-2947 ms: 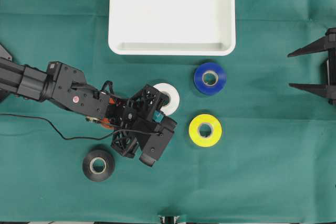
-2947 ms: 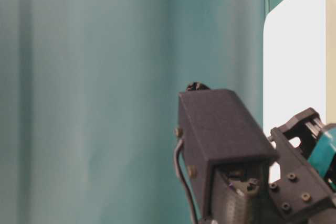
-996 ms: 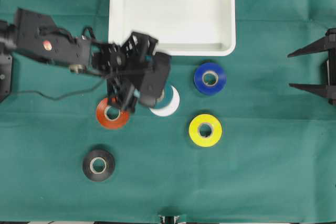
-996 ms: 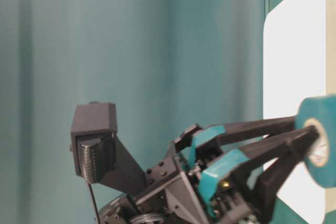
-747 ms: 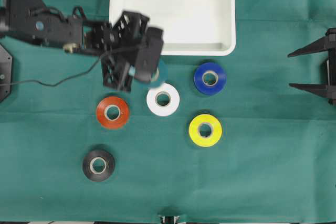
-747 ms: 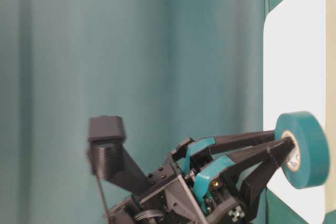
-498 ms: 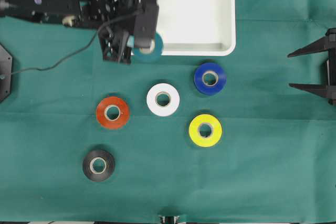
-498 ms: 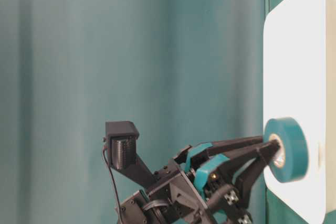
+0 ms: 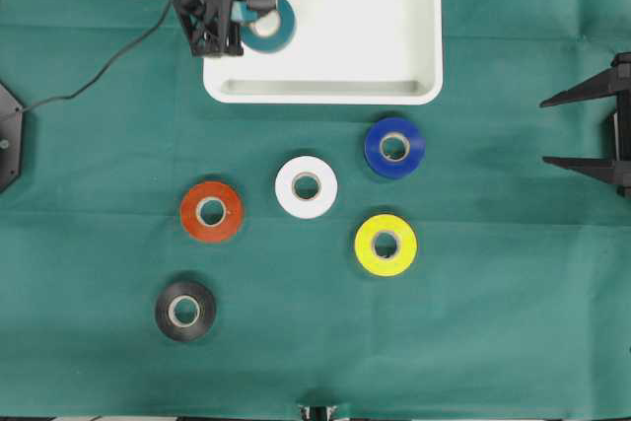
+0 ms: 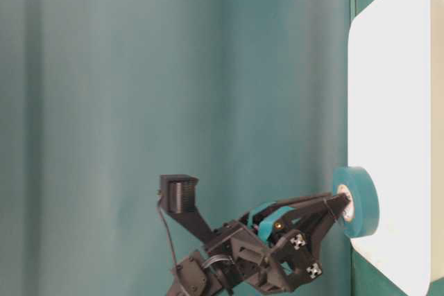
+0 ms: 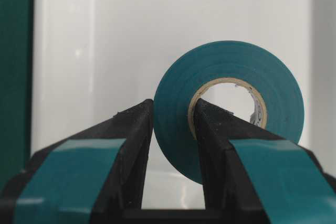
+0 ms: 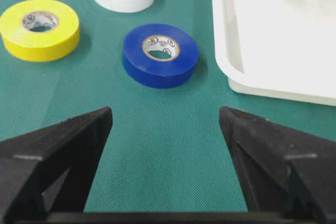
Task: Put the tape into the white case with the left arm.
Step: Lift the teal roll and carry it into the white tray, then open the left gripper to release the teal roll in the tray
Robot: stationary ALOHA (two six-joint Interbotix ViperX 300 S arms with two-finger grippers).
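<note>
The left pincer is clenched on the teal tape, one finger through its core, holding it over the case's left end at the surface's far edge. The right pincer sits spread wide at the right edge.

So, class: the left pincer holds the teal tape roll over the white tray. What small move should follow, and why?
Probably lower, then open: the left pincer grips the teal tape roll through its wall, over the shallow white plastic tray's left side.
</note>
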